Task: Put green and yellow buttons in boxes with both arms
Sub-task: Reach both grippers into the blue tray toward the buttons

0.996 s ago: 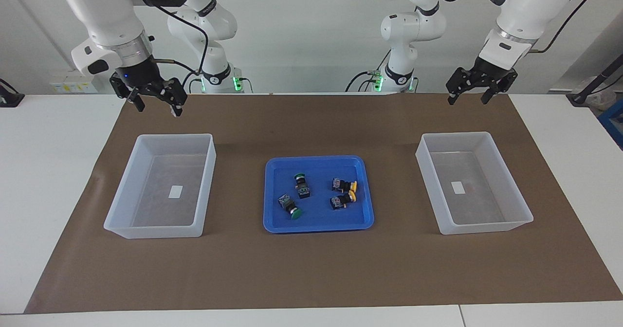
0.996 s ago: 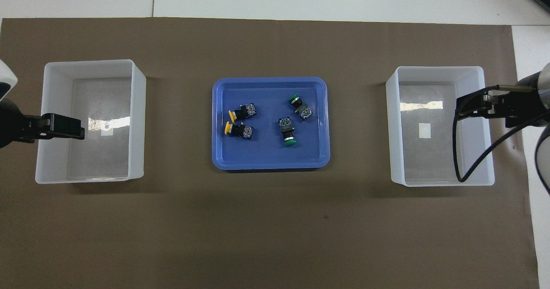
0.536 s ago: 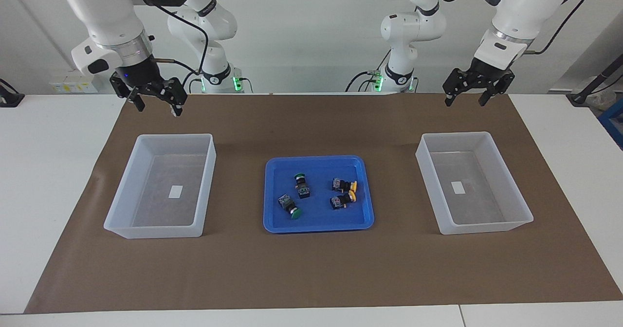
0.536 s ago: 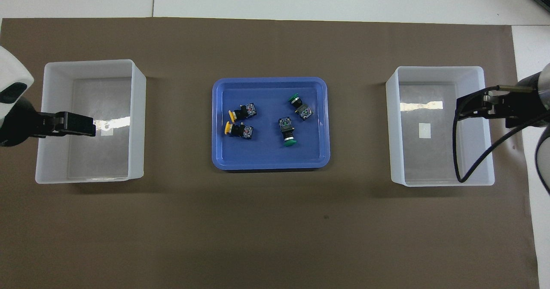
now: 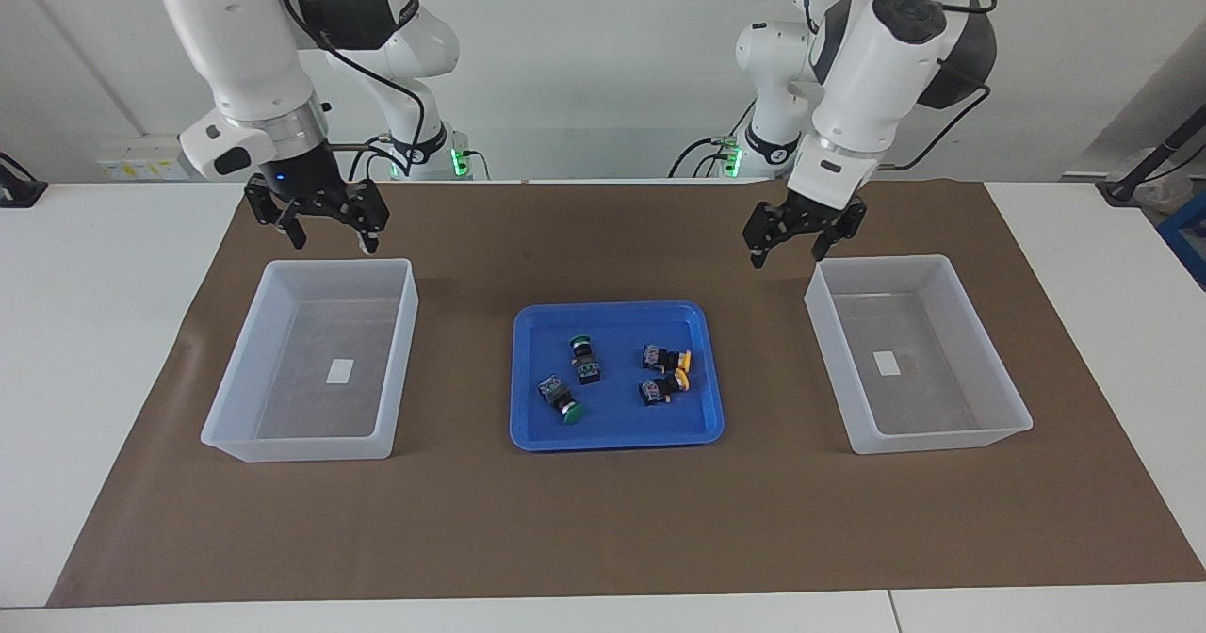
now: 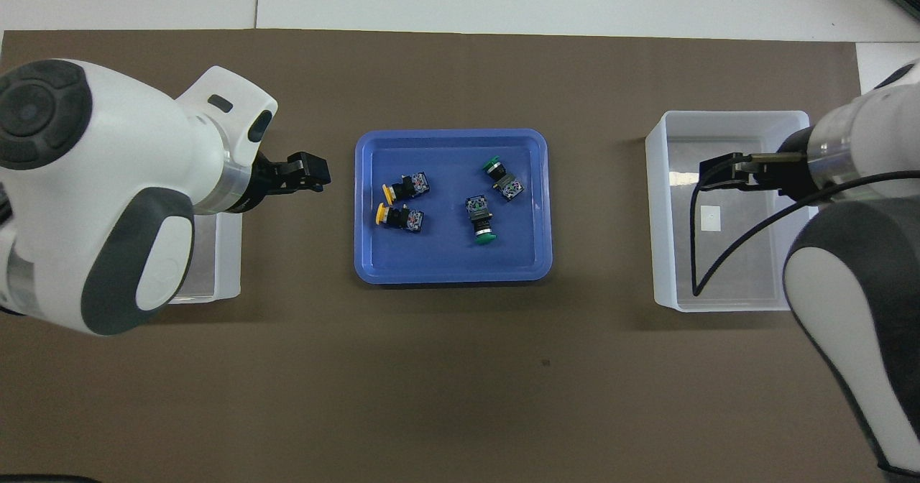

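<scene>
Two green buttons (image 5: 581, 357) (image 5: 562, 399) and two yellow buttons (image 5: 666, 360) (image 5: 663, 388) lie in the shallow blue tray (image 5: 612, 307) mid-table. In the overhead view the green ones (image 6: 503, 178) (image 6: 480, 218) and the yellow ones (image 6: 404, 187) (image 6: 399, 218) lie in that tray (image 6: 449, 133). One empty box (image 5: 339, 263) (image 6: 719, 115) stands toward the right arm's end. The other empty box (image 5: 881, 261) (image 6: 215, 267) stands toward the left arm's end. My left gripper (image 5: 790, 245) (image 6: 309, 174) is open, raised over the mat between its box and the tray. My right gripper (image 5: 328, 230) (image 6: 719, 174) is open, raised over its box.
A brown mat (image 5: 603, 520) covers the middle of the white table and carries the tray and both boxes. In the overhead view the left arm's white body (image 6: 108, 195) hides most of the box at its end.
Both arms have swung in toward the middle and come lower. The left gripper went from over its box to the mat beside the tray. The right gripper shifted a little toward the tray. Buttons unmoved.
</scene>
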